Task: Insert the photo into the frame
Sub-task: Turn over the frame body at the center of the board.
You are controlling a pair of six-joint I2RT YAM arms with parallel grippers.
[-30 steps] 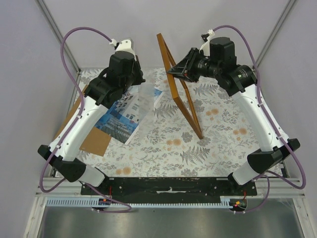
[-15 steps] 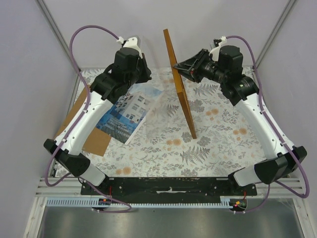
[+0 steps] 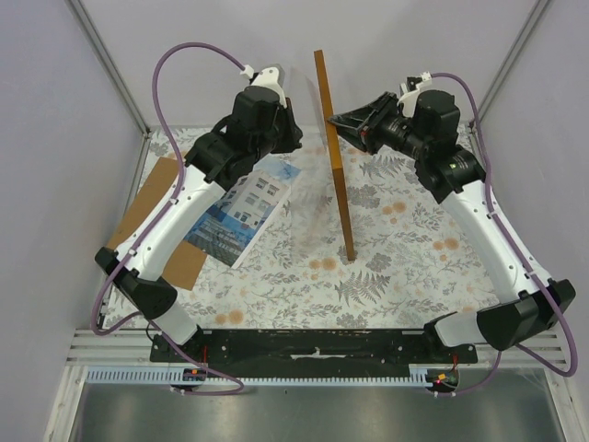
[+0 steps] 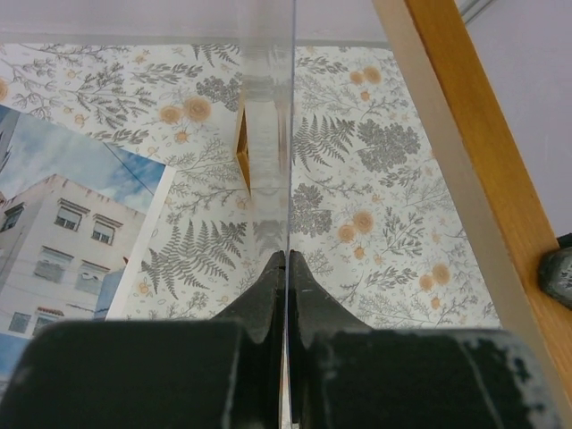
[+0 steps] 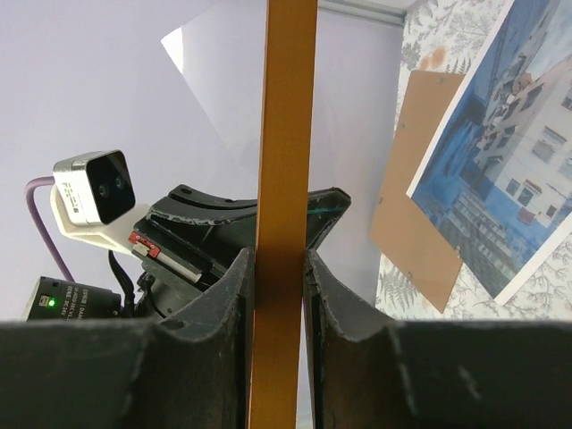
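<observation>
The photo [image 3: 241, 210], blue-and-white buildings face up, lies flat on the floral cloth at left; the left wrist view catches its corner [image 4: 71, 232]. The orange-brown frame [image 3: 333, 157] stands on edge, seen edge-on, its low corner on the cloth. My right gripper [image 3: 336, 122] is shut on the frame's rail [image 5: 288, 134], fingers [image 5: 237, 286] pressed to both sides. My left gripper [image 3: 290, 138] is shut on a thin clear pane [image 4: 288, 134], held edge-on just left of the frame [image 4: 465, 134]. From the right wrist view, the pane [image 5: 223, 80] rises behind the frame.
A plain brown backing board [image 3: 156, 221] lies partly under the photo at the left edge of the cloth [image 3: 405, 239]. Grey walls enclose the cell at the back and on both sides. The black base rail [image 3: 313, 345] runs along the near edge.
The right gripper has swung the frame from a slant to nearly edge-on and upright. The left arm has moved right with the clear pane, closing on the frame.
</observation>
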